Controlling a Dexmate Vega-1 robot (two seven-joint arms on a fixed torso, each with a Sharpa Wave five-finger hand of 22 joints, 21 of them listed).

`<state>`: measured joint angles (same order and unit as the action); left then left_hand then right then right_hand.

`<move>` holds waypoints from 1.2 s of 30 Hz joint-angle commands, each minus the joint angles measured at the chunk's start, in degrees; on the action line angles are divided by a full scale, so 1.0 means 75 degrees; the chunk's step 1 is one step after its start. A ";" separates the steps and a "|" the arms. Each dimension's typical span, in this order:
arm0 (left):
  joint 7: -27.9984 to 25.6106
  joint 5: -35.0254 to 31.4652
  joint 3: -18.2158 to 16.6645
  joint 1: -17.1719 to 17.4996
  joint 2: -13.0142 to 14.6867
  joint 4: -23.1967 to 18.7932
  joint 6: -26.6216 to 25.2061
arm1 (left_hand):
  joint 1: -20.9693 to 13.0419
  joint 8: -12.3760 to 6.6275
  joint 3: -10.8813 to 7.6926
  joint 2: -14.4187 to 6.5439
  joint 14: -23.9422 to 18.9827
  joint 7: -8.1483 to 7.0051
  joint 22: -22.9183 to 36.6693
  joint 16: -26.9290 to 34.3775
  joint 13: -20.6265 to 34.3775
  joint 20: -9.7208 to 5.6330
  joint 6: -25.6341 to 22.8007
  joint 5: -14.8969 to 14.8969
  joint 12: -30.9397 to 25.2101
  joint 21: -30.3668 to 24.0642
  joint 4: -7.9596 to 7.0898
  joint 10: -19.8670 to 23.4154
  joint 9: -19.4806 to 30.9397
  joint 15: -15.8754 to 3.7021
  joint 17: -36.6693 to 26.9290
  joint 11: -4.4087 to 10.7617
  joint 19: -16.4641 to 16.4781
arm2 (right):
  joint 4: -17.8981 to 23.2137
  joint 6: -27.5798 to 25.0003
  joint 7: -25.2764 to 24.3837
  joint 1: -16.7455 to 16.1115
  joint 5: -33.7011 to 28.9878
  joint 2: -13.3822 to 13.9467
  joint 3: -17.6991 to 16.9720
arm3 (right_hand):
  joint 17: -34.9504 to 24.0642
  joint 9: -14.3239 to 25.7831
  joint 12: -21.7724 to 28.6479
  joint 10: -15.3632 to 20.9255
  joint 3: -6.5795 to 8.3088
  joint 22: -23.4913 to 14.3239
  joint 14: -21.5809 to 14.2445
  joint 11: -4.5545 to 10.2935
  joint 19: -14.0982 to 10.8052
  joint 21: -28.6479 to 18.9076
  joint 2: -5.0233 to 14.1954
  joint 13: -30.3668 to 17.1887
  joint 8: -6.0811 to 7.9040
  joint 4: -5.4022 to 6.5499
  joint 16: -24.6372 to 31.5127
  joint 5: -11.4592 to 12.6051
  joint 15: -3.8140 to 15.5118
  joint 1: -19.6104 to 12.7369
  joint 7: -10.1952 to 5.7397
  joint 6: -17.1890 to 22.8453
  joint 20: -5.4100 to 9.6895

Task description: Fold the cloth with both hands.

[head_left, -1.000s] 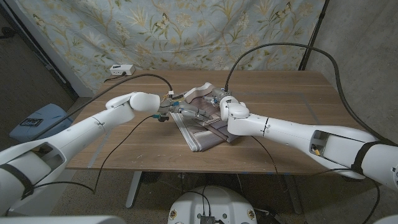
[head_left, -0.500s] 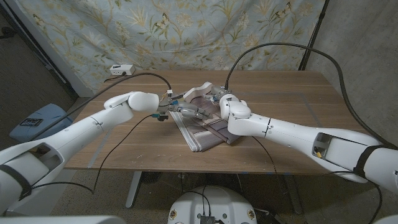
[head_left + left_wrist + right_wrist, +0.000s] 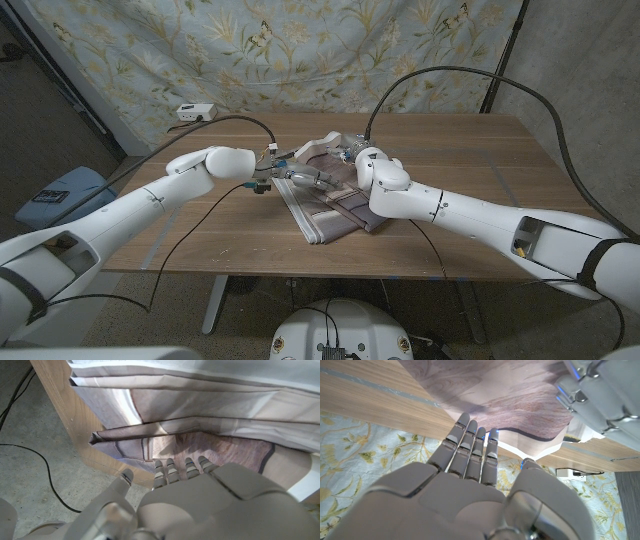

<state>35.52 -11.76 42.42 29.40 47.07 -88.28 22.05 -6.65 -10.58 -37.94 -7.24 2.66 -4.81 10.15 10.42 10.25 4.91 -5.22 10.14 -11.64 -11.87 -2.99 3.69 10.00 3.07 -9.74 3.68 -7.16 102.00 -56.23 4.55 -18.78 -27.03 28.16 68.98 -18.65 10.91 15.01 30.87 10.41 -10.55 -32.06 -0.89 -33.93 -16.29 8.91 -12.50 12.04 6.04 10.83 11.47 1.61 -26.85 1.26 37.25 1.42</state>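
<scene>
Cloth (image 3: 325, 195) looks limp, light, already layered; best pinched at far hem. Left hand (image 3: 290, 176) and right hand (image 3: 352, 158) on it, grips unclear.

no legible text, labels or numbers anywhere

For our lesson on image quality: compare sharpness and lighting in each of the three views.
Head view: evenly lit, sharp cloth and table. Left wrist view: left hand soft and close, cloth folds crisp. Right wrist view: right hand fairly sharp, blue glints on fingertips.
</scene>
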 commanded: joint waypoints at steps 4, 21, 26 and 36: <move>-0.0166 -0.0011 -0.0211 0.0244 0.0233 -0.0431 -0.0355 | -0.0052 0.0020 0.0000 -0.0025 -0.0009 -0.0026 0.0011 -0.0017 0.0019 0.0034 -0.0052 -0.0041 0.0024 0.0014 0.0028 0.0065 0.0012 0.0022 -0.0012 -0.0016 -0.0002 | 0.0478 -0.0137 -0.0080 -0.0244 -0.0070 0.0190 -0.0259 | 0.0049 0.0022 -0.0059 0.0027 0.0038 -0.0012 0.0030 -0.0057 -0.0005 0.0046 -0.0037 0.0023 -0.0028 -0.0072 -0.0006 0.0023 -0.0047 -0.0054 0.0075 -0.0069 -0.0042; -0.0949 0.0450 -0.0775 0.0809 0.0509 -0.0886 -0.1084 | -0.0053 0.0016 -0.0006 -0.0022 0.0019 -0.0026 0.0011 -0.0027 0.0020 0.0018 -0.0064 -0.0043 0.0033 0.0021 0.0039 0.0049 0.0012 0.0040 -0.0013 -0.0027 0.0001 | 0.0747 -0.0365 -0.0937 -0.0922 0.0040 0.0147 -0.0816 | 0.0179 0.0019 -0.0134 0.0088 0.0092 -0.0007 0.0061 -0.0014 0.0019 0.0084 -0.0074 0.0084 -0.0022 -0.0165 -0.0003 0.0011 0.0008 -0.0097 0.0061 -0.0032 -0.0020; -0.1064 0.0300 -0.0786 0.0856 0.0611 -0.0972 -0.1120 | -0.0055 0.0014 -0.0007 -0.0020 0.0013 -0.0024 0.0011 -0.0024 0.0020 0.0021 -0.0070 -0.0044 0.0031 0.0019 0.0044 0.0054 0.0012 0.0045 -0.0012 -0.0024 0.0011 | 0.0808 -0.0543 -0.1160 -0.1032 0.0092 0.0135 -0.0921 | 0.0226 0.0019 -0.0143 0.0154 0.0114 -0.0006 0.0046 -0.0037 0.0012 0.0092 -0.0080 0.0101 -0.0011 -0.0198 0.0006 0.0006 -0.0004 -0.0115 0.0072 0.0004 -0.0017; -0.1479 0.0332 -0.0979 0.1129 0.0747 -0.1081 -0.1343 | -0.0053 0.0015 -0.0013 -0.0026 0.0003 -0.0013 0.0011 -0.0019 0.0021 0.0031 -0.0071 -0.0043 0.0036 0.0022 0.0047 0.0045 0.0013 0.0039 -0.0014 -0.0036 0.0016 | 0.0980 -0.0667 -0.1623 -0.1271 0.0313 0.0196 -0.1187 | 0.0289 0.0020 -0.0173 0.0203 0.0143 -0.0002 0.0023 -0.0058 0.0043 0.0121 -0.0077 0.0123 -0.0005 -0.0228 0.0021 -0.0002 -0.0004 -0.0116 0.0094 0.0035 -0.0003</move>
<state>27.54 -9.44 36.62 35.82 51.51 -95.28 13.82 -6.65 -10.58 -37.93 -7.24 2.66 -4.81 10.15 10.42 10.25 4.91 -5.22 10.14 -11.41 -11.87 -3.00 3.69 9.99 3.07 -9.73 3.68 -7.16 108.28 -60.11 -3.93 -26.34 -26.10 29.37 62.01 -16.48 10.93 13.73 31.90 11.33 -10.38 -31.45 -1.30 -33.73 -15.46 8.46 -11.44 12.04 4.56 10.83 11.47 1.63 -27.31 1.95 37.17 1.23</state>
